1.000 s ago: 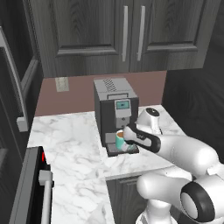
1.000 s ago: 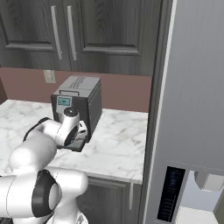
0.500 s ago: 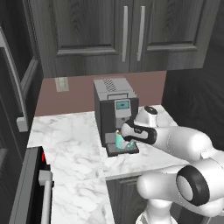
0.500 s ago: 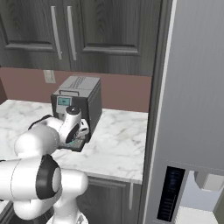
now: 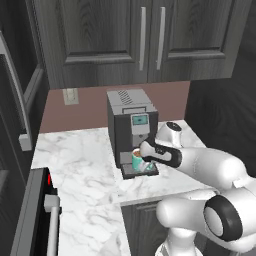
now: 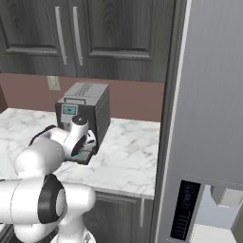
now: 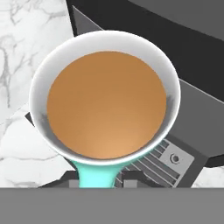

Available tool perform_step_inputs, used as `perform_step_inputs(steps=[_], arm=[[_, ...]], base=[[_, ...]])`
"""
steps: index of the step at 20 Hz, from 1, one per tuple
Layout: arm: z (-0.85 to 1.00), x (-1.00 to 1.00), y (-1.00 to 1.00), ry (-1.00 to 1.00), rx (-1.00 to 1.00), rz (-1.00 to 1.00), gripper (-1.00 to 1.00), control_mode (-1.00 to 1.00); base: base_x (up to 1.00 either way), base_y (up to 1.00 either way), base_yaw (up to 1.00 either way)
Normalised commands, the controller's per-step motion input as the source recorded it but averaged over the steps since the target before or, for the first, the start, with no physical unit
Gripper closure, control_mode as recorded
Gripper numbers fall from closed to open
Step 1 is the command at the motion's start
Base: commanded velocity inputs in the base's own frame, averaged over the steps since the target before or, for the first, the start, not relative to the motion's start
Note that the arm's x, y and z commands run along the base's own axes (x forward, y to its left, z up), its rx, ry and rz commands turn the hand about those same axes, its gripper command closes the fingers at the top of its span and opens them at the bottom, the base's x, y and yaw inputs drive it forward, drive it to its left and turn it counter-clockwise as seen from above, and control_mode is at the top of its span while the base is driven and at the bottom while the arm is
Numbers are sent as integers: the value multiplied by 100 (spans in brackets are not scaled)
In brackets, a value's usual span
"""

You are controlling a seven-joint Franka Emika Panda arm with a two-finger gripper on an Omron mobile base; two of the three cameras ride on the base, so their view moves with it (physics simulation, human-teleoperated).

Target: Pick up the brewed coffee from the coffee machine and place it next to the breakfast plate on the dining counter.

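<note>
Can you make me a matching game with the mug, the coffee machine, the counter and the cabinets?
Things:
1. mug
2. coffee machine
3. counter
4. cabinets

Descriptions:
A. white marble with grey veins
B. dark wood doors with long silver handles, high up
C. teal outside, full of brown coffee
D. dark box with a small blue screen

Pairs: 1-C, 2-D, 3-A, 4-B
</note>
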Motion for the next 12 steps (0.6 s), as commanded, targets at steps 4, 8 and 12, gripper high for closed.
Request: perform_step_inputs(steps=[4, 8, 12], arm=[[-3, -67, -3, 0, 0, 0, 100, -100], [0, -93, -18, -2, 0, 0, 100, -100], [24, -92, -33, -7, 0, 1, 100, -100]], base=[[0, 0, 0], [0, 0, 0], [0, 0, 0]])
